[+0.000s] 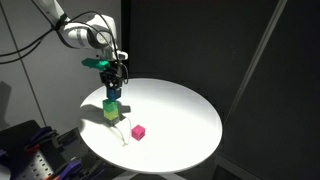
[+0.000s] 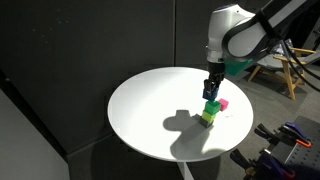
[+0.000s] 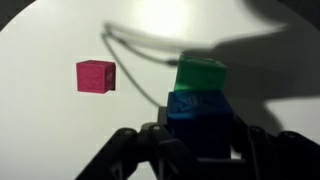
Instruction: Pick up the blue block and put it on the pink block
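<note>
blue block (image 3: 200,108) showing solid deep blue, pink block (image 3: 96,76) reading plain magenta, cube (image 3: 203,73) glowing yellow-green, table (image 1: 180,105) looking plain white, gripper (image 3: 200,128) appearing black, arm (image 1: 78,35) showing white-grey, backdrop (image 2: 60,50) reading black

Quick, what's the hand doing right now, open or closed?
Hand: closed on the blue block, above the green cube.

Yellow-green cube (image 1: 111,112) on round white table (image 1: 180,115), dark backdrop (image 1: 200,40) behind
</note>
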Controlling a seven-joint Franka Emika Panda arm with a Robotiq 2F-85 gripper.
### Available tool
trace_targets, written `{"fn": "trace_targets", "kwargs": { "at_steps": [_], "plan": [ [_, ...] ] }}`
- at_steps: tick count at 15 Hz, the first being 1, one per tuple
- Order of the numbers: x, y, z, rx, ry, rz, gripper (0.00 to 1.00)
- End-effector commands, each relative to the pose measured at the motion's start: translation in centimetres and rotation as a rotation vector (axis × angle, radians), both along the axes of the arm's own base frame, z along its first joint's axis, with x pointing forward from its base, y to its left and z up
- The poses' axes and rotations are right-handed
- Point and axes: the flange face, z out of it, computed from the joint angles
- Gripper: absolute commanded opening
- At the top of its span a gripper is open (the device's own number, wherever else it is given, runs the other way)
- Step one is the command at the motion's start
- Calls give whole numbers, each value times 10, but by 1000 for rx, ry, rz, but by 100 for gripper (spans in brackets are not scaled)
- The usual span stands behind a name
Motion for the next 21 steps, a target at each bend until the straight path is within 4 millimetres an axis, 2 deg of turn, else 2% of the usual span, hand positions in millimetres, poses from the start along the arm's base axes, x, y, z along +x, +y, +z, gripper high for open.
{"fn": "trace_targets", "kwargs": {
  "at_steps": [1, 9, 16, 21],
  "plan": [
    [3, -5, 25, -24, -16, -4, 32],
    [-3, -27, 59, -78, -17, -69, 32],
    [-8, -64, 80, -97, -31, -163, 32],
    [-9, -93, 85, -74, -50, -218, 32]
  ]
}}
